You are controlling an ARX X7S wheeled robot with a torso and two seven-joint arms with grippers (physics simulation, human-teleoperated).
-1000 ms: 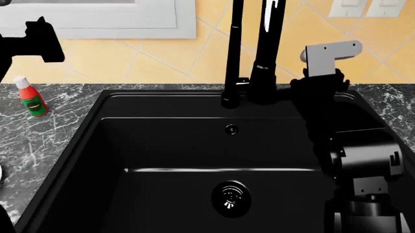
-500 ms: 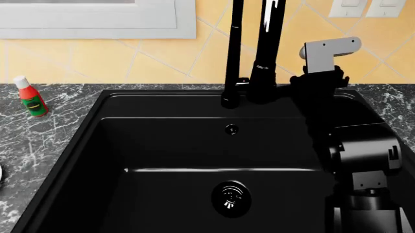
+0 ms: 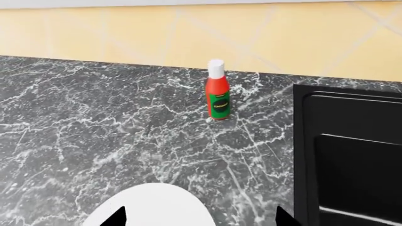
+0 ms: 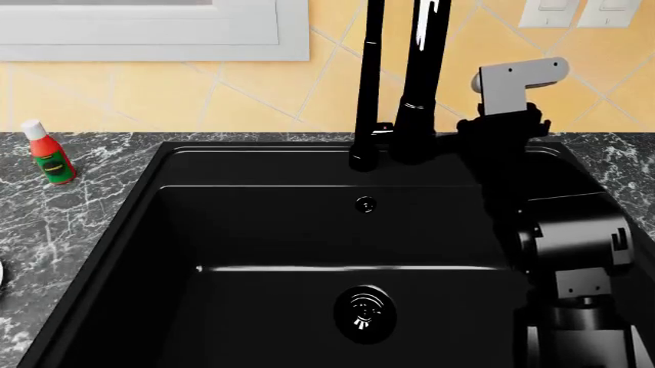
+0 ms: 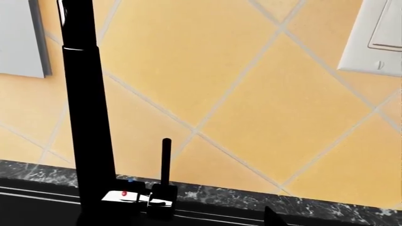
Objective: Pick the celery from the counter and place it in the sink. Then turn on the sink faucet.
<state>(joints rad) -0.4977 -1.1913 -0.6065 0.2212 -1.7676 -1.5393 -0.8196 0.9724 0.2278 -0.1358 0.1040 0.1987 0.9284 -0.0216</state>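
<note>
The celery shows in no view. The black sink fills the head view, its round drain low in the basin. The black sink faucet rises behind it, with a small silvery lever at its base. My right arm reaches up along the sink's right side toward the faucet. In the right wrist view the faucet tube and a slim upright rod stand close ahead; the right gripper is open and empty. My left gripper is open and empty above a white plate on the counter.
A red bottle with a green label stands on the counter by the tiled wall, left of the sink; it also shows in the head view. The sink's left rim lies beside the plate. White wall switches are at the upper right.
My left arm, at the head view's upper left a second ago, has moved out of that view. The right arm shifted slightly and then held still.
</note>
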